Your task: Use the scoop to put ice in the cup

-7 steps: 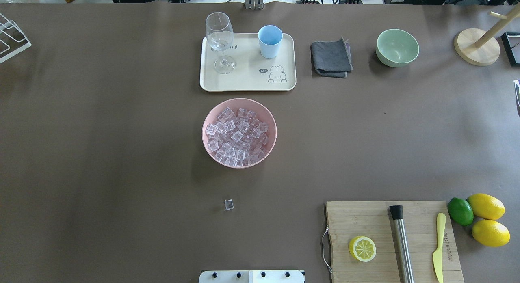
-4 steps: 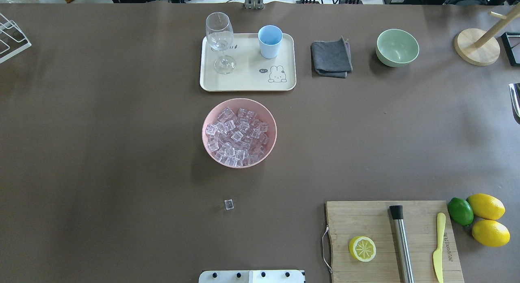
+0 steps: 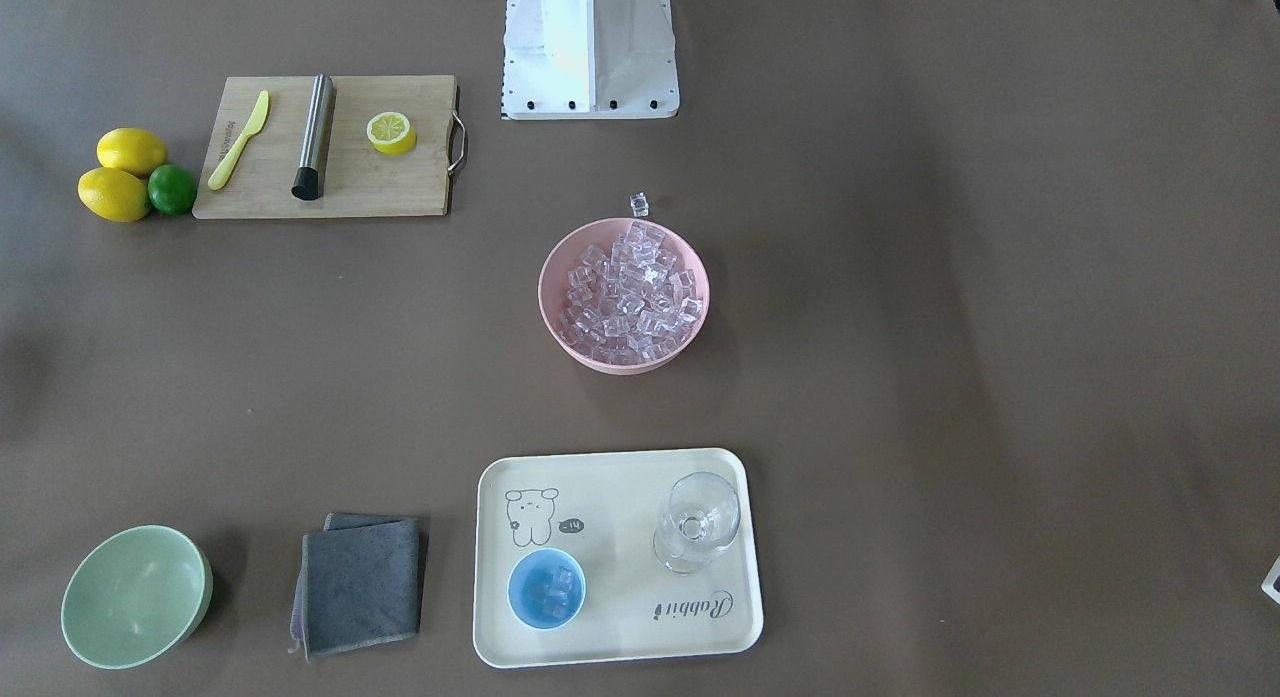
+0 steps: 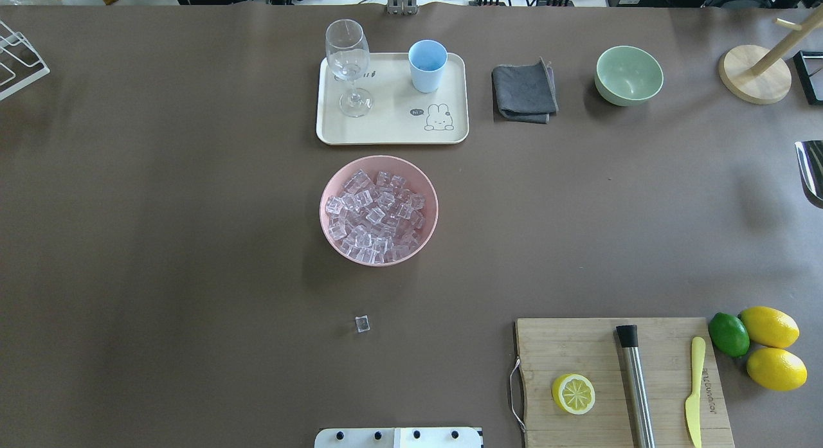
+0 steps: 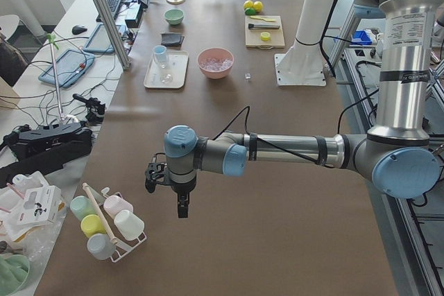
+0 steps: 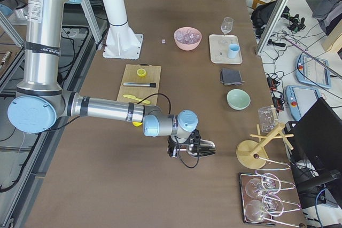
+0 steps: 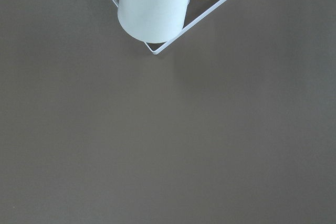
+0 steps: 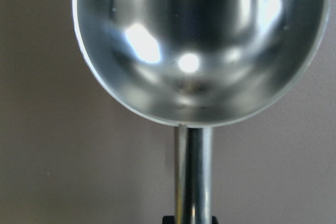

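You are seeing only a sliver of the scoop [image 4: 813, 171], cut off at the overhead view's right edge. The left hand [image 5: 182, 210] is empty, though showing too small to tell whether it is open or closed, and the right hand [image 6: 195, 153] is gripping the scoop.

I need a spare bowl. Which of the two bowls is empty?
The pale green bowl beside the grey cloth; the pink bowl is heaped with ice.

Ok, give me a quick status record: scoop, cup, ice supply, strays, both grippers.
scoop: empty, held by right gripper over the table's right end
cup: on tray, some ice inside
supply: pink bowl heaped with ice
stray: one cube on table, between pink bowl and robot base
left gripper: by cup rack, empty, open or closed unclear
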